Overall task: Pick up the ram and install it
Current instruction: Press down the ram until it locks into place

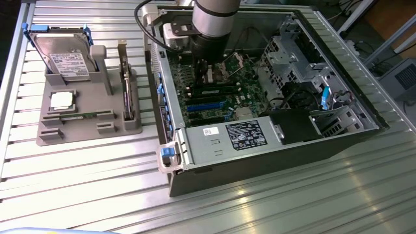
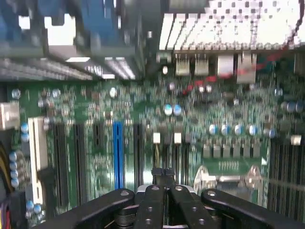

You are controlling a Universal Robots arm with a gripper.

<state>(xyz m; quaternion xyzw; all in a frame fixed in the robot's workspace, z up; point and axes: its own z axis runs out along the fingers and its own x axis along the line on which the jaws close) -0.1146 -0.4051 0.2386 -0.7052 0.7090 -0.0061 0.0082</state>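
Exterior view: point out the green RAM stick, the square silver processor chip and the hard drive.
Long green RAM stick [image 1: 217, 91], exterior view, middle of its dark chip row, on the motherboard.
Square silver processor chip [image 1: 62, 100], exterior view, centre of its lid.
Silver hard drive [image 1: 63, 59], exterior view, its white label.

A ribbed metal table [image 1: 273, 200] spans the scene, its slats catching pale streaks of overhead light. Off past the gripper, toward the exterior view's right, metal legs [image 1: 390, 39] slant down to a brown floor [image 1: 383, 17], with a blue-grey box [image 1: 402, 78] beside them. On the gripper's other side, along the exterior view's left edge, the table ends against a dark strip [image 1: 8, 39]
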